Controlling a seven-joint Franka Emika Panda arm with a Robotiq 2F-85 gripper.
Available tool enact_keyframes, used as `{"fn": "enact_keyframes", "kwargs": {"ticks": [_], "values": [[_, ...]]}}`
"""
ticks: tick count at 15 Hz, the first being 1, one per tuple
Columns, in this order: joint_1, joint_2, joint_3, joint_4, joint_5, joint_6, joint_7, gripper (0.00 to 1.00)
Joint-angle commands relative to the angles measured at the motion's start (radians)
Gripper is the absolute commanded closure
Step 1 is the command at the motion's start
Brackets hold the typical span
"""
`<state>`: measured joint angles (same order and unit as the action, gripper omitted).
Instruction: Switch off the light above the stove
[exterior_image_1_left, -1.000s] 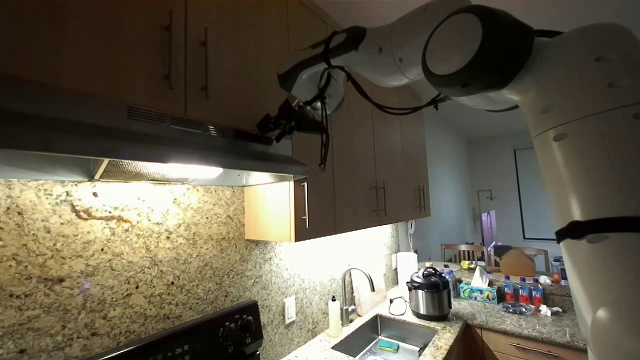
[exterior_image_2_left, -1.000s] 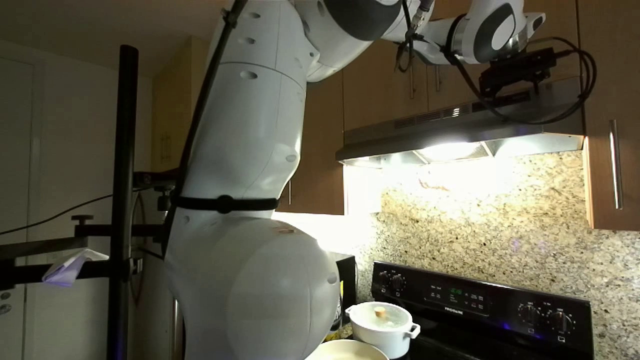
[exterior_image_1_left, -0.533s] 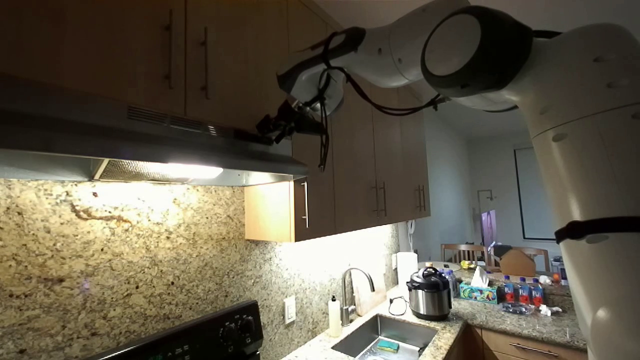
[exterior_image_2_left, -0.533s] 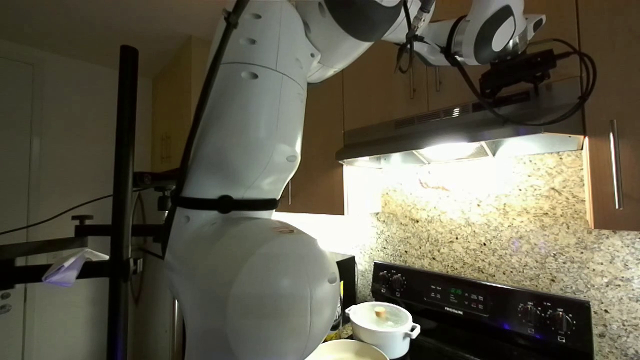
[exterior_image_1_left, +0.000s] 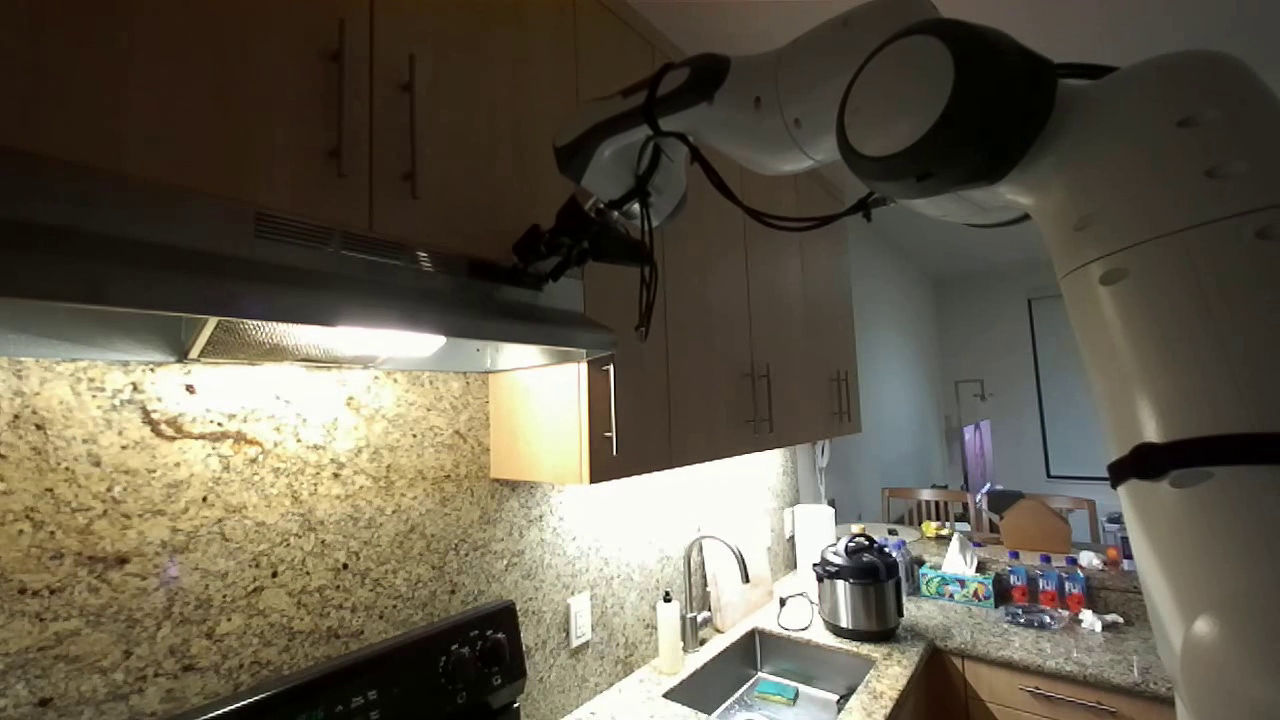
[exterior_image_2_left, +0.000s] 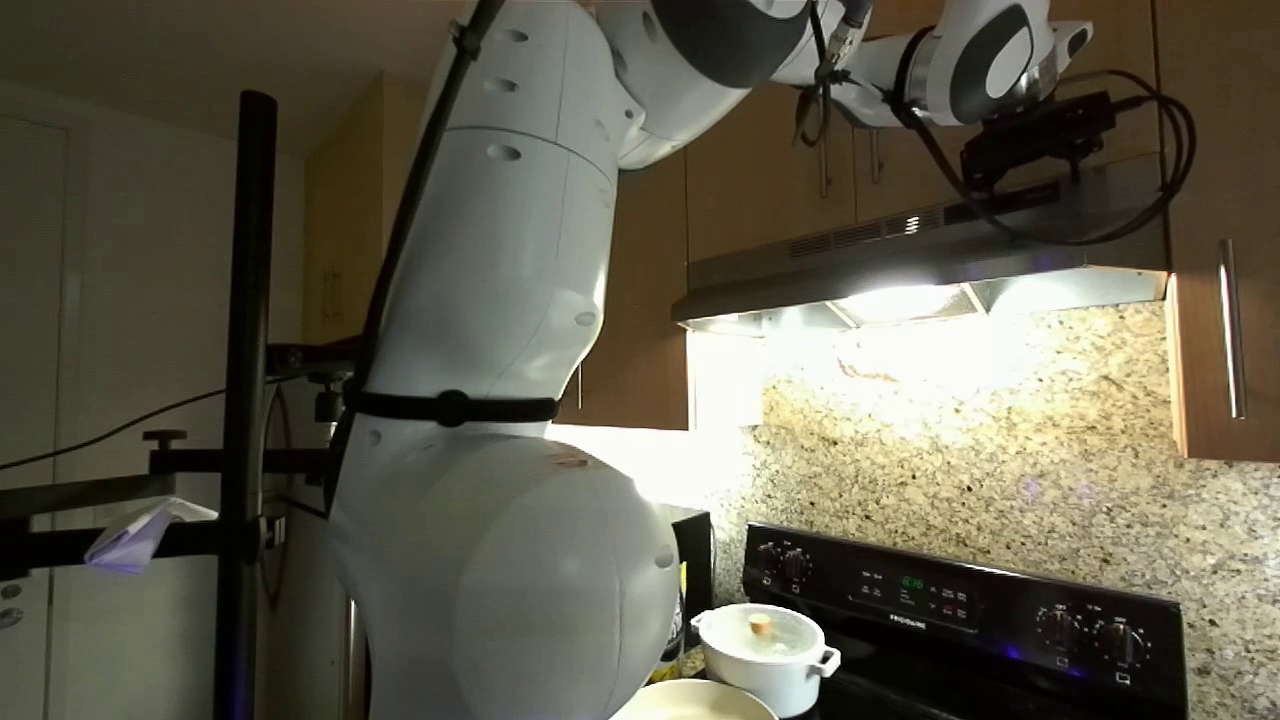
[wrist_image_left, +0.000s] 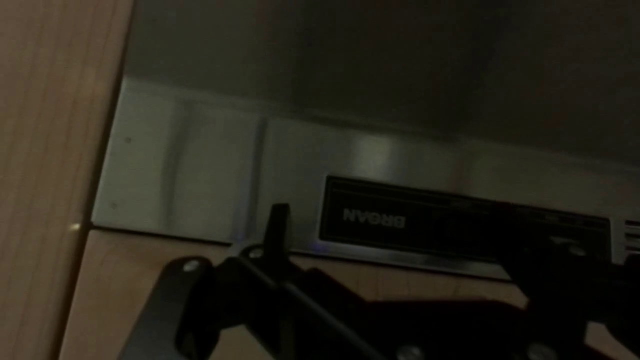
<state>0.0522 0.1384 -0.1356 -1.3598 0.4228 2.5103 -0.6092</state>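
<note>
My arm (exterior_image_2_left: 505, 290) is white and rounded, one dark round cover (exterior_image_1_left: 1000, 105) framing a pale disc (exterior_image_1_left: 897, 95). A black strap (exterior_image_2_left: 452, 408) rings me, black cables (exterior_image_1_left: 795, 226) loop along me, and silver screws (wrist_image_left: 191, 265) dot my black jaws.

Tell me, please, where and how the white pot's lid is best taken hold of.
Probably by its tan knob, from above: the knob stands up at the middle of the lid, which sits on the white pot, so its sides look free to pinch.
</note>
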Motion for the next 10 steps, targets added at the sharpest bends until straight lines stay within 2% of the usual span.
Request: {"fn": "enact_keyframes", "kwargs": {"ticks": [1,6,10], "values": [[-0.014,0.018,-0.004,0.030,0.030,0.012,-0.022,0.00],[-0.025,0.058,0.002,0.077,0.082,-0.018,-0.041,0.00],[-0.019,0.071,0.001,0.090,0.080,-0.018,-0.017,0.00]]}}
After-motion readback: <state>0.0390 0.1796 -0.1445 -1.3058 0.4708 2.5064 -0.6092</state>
